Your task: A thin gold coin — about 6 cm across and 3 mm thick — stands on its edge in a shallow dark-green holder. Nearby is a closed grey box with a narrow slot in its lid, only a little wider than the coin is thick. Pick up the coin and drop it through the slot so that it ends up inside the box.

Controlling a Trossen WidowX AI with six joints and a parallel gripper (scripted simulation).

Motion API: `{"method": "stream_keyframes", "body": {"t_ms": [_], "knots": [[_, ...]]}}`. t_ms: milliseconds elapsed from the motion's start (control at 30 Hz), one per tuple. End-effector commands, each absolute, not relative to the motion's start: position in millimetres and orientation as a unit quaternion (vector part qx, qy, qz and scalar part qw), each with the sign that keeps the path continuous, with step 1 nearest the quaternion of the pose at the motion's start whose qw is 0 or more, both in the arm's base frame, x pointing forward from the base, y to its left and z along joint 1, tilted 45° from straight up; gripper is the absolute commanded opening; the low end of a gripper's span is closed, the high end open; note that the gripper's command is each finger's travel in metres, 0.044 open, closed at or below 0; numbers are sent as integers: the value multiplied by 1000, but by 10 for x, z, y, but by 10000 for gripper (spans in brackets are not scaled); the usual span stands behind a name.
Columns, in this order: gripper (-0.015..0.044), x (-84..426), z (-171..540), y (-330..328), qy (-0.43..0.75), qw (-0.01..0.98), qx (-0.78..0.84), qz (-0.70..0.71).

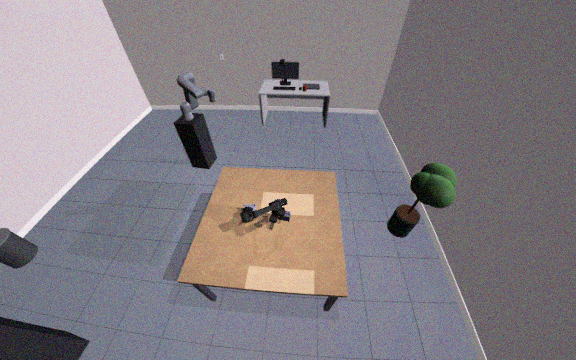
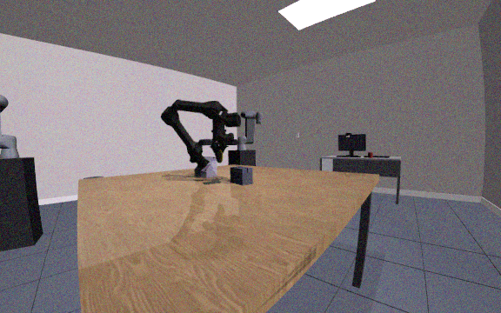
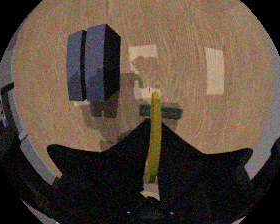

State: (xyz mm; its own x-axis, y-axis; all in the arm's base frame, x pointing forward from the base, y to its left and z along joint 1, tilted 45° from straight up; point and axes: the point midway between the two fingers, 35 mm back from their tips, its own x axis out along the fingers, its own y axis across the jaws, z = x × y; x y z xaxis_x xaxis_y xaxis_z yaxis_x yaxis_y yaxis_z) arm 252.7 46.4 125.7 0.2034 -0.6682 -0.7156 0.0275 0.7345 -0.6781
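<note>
Top view: black arm reaches across the middle of the wooden bench point(image 1: 268, 250), tool point(image 1: 274, 218) pointing down near a pale patch on the bench top. Grey box point(image 1: 285, 215) sits just beside the tool, partly hidden by the arm. Coin too small to make out here.

Exterior view: arm reaching down, tool point(image 2: 218, 156) hanging above the bench, just off the surface. The coin can't be made out at the tool tip. Grey box point(image 2: 241, 175) sits below the tool and off to its side, on the bench, apart from it. A small dark flat piece, the holder point(image 2: 210, 182), lies on the bench below the tool; hard to tell more.

Wrist view: tool point(image 3: 153, 185) clamped tight on the coin point(image 3: 155, 137), seen edge-on as a thin yellow strip sticking straight out from between the fingers. Holder point(image 3: 168, 113) lies past the coin tip, down on the bench, dark green. Grey box point(image 3: 94, 63) is ahead and off to one side of the tool, dark slot visible on its lid.
</note>
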Motion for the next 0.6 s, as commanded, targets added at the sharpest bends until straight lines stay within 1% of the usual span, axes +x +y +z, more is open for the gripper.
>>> {"method": "stream_keyframes", "body": {"t_ms": [0, 567], "knots": [[0, 2602, 1216, 553, 583, 727, -271, -239], [0, 2862, 1026, 830, 582, 729, -269, -241]]}}
